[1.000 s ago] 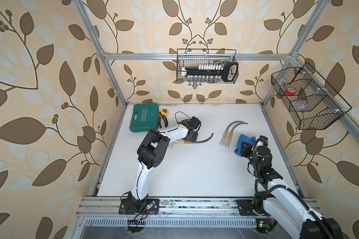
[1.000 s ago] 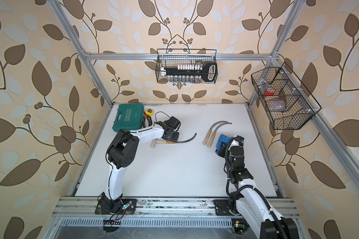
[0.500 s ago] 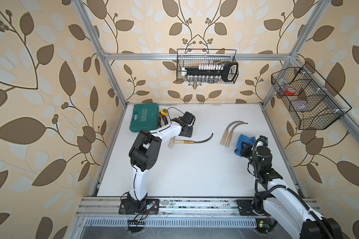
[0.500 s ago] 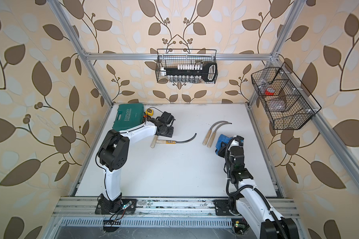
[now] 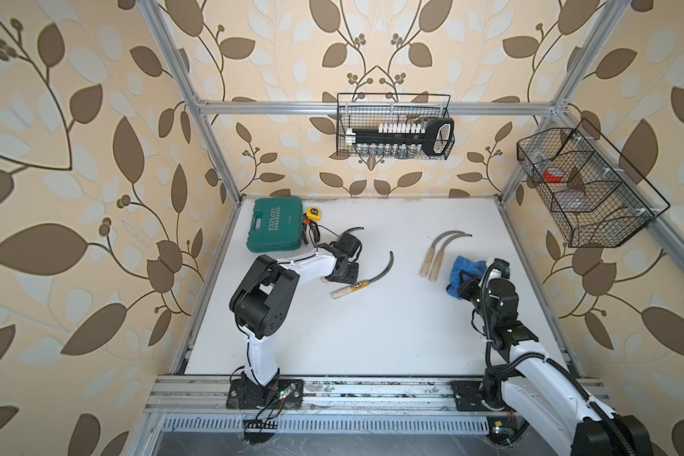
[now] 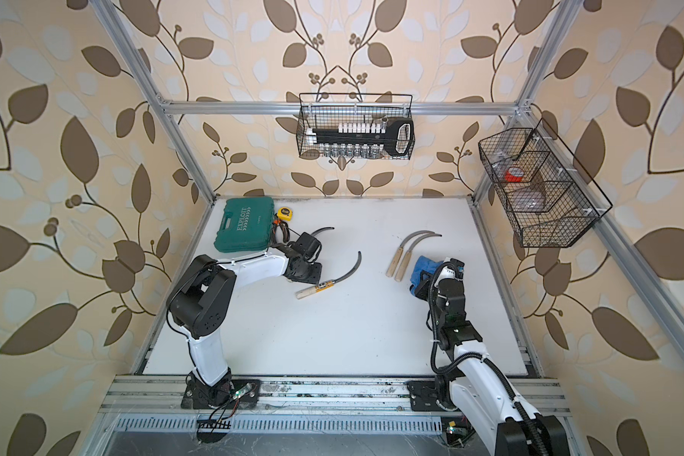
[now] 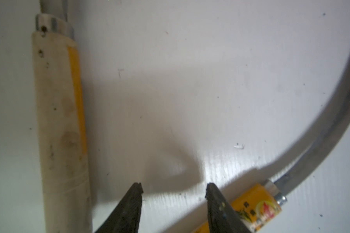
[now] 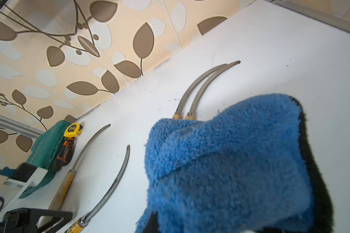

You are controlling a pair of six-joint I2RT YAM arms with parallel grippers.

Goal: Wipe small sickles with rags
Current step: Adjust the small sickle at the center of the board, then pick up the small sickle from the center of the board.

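Hovering empty, half-spread, between one sickle (image 7: 61, 121) and another sickle (image 7: 257, 205), the left claw (image 7: 174, 189) could be closed on nothing; the rag (image 8: 230, 161) is pinched in the right claw (image 5: 463, 285).

The left arm (image 5: 312, 265) hides most of one sickle's (image 5: 353, 229) handle.

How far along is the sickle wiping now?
Done: perhaps the paired sickles beside the blue rag, though cleanliness cannot be judged. In hand: the right gripper is shut on that rag; the left gripper is open, empty. Left, likely: the middle sickle and the sickle beside it.
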